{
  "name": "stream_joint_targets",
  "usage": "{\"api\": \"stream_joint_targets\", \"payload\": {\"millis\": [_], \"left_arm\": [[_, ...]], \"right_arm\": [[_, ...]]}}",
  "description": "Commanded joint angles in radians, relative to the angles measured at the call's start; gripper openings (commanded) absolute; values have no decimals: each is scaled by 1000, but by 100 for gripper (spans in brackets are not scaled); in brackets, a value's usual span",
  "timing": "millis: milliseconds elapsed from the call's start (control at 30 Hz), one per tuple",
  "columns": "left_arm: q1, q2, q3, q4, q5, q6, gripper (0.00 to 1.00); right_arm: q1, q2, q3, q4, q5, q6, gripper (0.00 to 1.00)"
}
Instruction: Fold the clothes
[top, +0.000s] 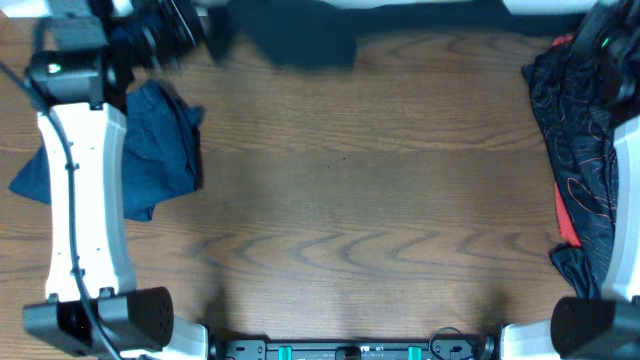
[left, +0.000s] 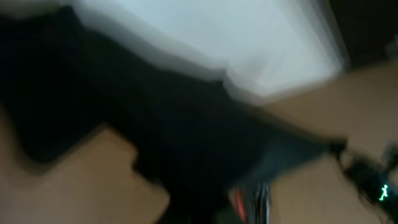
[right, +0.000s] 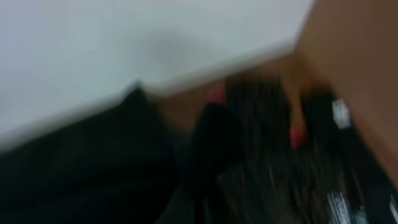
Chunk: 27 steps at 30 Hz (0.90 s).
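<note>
Left arm (top: 85, 190) stretches alongside the dark blue garment (top: 160, 150). Your left pincer (top: 165, 38) sits beyond it, blurred but shut. The black shirt hangs in the air between both pincers, above the worktop (top: 350, 200). Right pincer (top: 600, 45) is also shut.

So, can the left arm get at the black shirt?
Yes. The left tool is already holding the black shirt up, high above the table, though motion blurs the view.
</note>
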<state>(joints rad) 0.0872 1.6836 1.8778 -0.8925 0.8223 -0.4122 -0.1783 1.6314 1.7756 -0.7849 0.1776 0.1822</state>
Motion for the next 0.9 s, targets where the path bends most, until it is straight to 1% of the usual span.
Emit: {"api": "stream_joint_targets", "payload": {"millis": [0,33,100,167,267,367,567,667,800,867], "left_arm": [[-24,43,-71,-212,-102,262,6],[-36,45,-100,-267,-154,267,6],[-63,45,-187,-332,-212,276,6],[-90,45,-281,-349,-214,290,6],[-131,45,-442,-340,-214,290,6],[-168,45,-597,-310,-214,306,6],[-191,45,-774,-292,-214,343,6],[-189,45,-826,-293,-216,370,6],[-190,45,-843,-312,-307,371,6],[-190,40,-843,-325,-328,371,6]], "right_arm": [[-18,65,-6,-146,56,-16,1],[-18,81,-7,-208,56,-16,1],[-18,121,-10,-336,58,-15,1],[-18,162,-18,-451,58,-15,1],[-18,213,-51,-564,58,-15,1],[-21,228,-137,-575,59,-4,1],[-33,227,-303,-552,58,50,1],[-33,227,-378,-532,59,50,1],[-39,227,-433,-531,90,90,1],[-44,227,-445,-536,99,95,1]]}}
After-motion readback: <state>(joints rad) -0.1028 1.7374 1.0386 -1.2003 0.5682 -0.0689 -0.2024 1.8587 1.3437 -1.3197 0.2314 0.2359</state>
